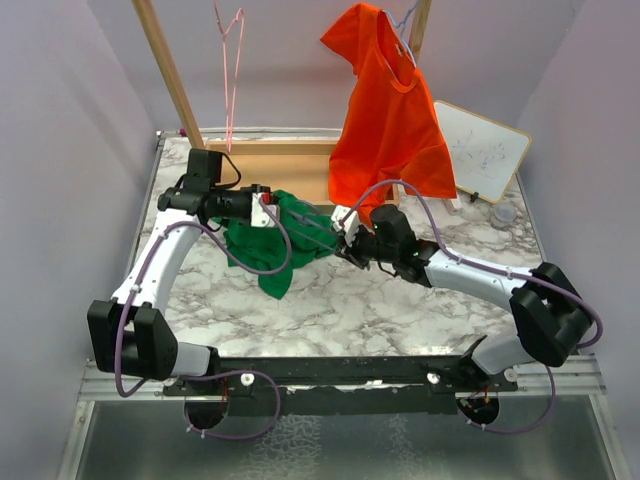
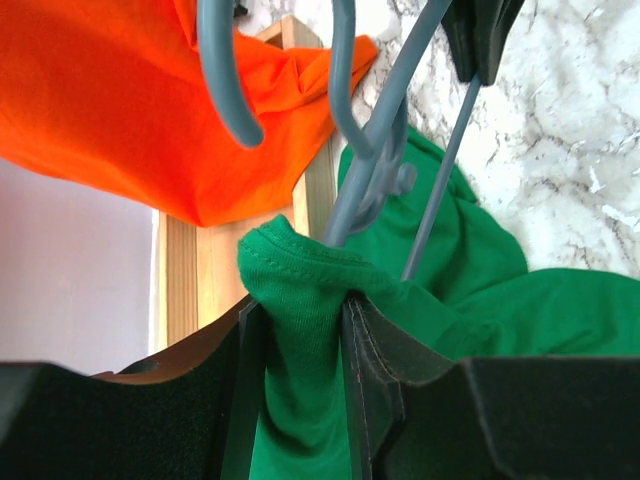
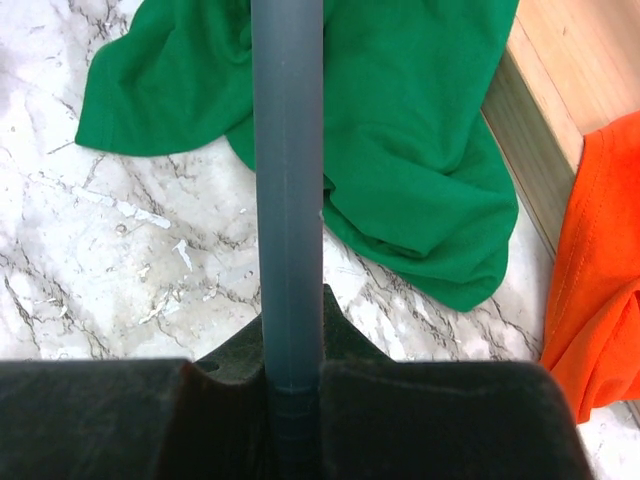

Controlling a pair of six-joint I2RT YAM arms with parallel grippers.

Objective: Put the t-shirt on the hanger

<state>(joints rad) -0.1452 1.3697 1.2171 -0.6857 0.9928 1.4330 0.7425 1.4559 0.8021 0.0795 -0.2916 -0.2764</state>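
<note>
The bright green t-shirt (image 1: 285, 235) lies bunched on the marble table between my two grippers. My left gripper (image 1: 262, 208) is shut on a fold of its edge (image 2: 295, 330), seen close in the left wrist view. The slate blue-grey hanger (image 2: 375, 160) has its neck and hook just above that fold, one arm running into the green cloth. My right gripper (image 1: 350, 232) is shut on a bar of the hanger (image 3: 287, 200), which stands straight up out of the jaws over the t-shirt (image 3: 400, 130) in the right wrist view.
An orange-red t-shirt (image 1: 385, 110) hangs on a pale hanger at the back right, above a wooden rack base (image 1: 275, 160). A thin pink wire hanger (image 1: 232, 70) hangs at the back left. A small whiteboard (image 1: 480, 150) leans at the far right.
</note>
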